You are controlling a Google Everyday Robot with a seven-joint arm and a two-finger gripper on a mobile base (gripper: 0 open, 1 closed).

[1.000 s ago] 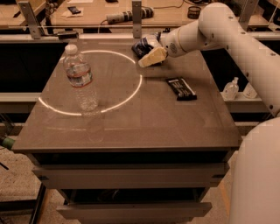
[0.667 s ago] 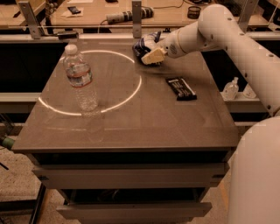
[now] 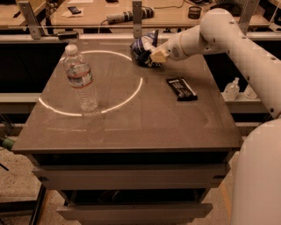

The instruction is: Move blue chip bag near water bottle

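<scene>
At the far edge of the table (image 3: 131, 127), gripper (image 3: 154, 56) clamps blue chip bag (image 3: 141, 45); workbench (image 3: 101, 11) behind

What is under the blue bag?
Only the table shows beneath the bag, at the far edge. The gripper against its right side has not lifted it, so the bag still rests on the table.

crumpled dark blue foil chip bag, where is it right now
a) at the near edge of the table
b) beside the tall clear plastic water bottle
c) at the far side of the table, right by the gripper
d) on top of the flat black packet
C: the crumpled dark blue foil chip bag is at the far side of the table, right against the gripper, well apart from the tall clear plastic water bottle and the flat black striped packet.
</scene>
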